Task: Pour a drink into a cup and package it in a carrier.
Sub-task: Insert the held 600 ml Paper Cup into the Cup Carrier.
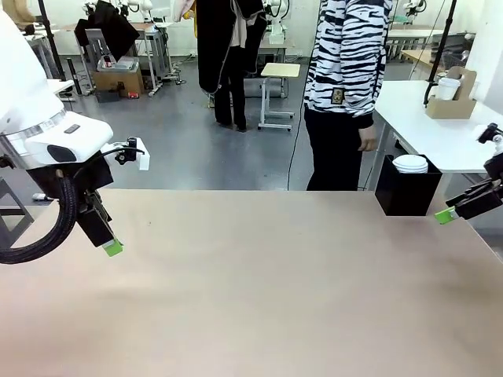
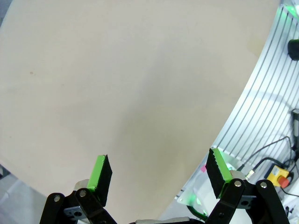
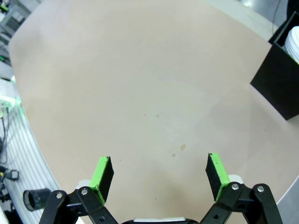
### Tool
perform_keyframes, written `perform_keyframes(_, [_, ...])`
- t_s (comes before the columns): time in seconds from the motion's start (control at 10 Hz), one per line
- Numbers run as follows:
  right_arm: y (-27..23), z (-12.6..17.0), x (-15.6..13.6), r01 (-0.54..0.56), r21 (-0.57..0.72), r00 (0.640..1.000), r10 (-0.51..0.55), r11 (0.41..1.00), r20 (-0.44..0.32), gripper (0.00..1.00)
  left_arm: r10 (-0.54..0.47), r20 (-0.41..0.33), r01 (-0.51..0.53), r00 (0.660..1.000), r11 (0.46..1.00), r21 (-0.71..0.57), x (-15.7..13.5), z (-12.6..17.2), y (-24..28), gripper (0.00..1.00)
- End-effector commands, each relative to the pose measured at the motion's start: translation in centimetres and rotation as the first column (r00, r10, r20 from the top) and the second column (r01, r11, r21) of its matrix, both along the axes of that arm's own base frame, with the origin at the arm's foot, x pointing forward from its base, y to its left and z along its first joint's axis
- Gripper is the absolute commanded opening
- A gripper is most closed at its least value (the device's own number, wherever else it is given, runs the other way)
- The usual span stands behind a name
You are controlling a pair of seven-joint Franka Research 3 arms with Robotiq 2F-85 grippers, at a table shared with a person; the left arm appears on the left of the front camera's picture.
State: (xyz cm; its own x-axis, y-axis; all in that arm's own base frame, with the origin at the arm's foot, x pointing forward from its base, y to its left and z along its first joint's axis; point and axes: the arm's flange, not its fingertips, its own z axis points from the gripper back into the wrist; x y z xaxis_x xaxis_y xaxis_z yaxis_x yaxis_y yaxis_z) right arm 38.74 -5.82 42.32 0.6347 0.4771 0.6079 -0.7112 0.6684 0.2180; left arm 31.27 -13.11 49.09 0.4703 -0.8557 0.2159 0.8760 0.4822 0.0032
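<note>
The brown cardboard carrier (image 1: pixel 449 104) stands on a white side table at the back right, with a white cup (image 1: pixel 448 88) in it. The drink and its glass press jug are out of view. My left gripper (image 1: pixel 111 247) hangs over the tan table's left side; in the left wrist view it (image 2: pixel 159 183) is open, with bare tabletop between its green pads. My right gripper (image 1: pixel 446 215) hovers at the table's right edge. It (image 3: pixel 161 179) is open too, holding nothing.
A black box (image 1: pixel 407 191) holding white lids (image 1: pixel 410 163) sits at the tan table's (image 1: pixel 259 290) far right corner, and the right wrist view shows the black box (image 3: pixel 279 79) too. A person in a zebra-striped top (image 1: pixel 343 55) stands at the far side, one hand (image 1: pixel 366 140) hanging down.
</note>
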Motion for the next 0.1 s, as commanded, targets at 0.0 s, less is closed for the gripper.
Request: perform_keyframes(0.0, [-0.35,0.09,0.09,-0.022,-0.007,1.000,0.022,1.000,0.011,1.00,0.008,0.013,-0.008,1.000,1.000,0.016,0.10,-0.01,0.15,1.00])
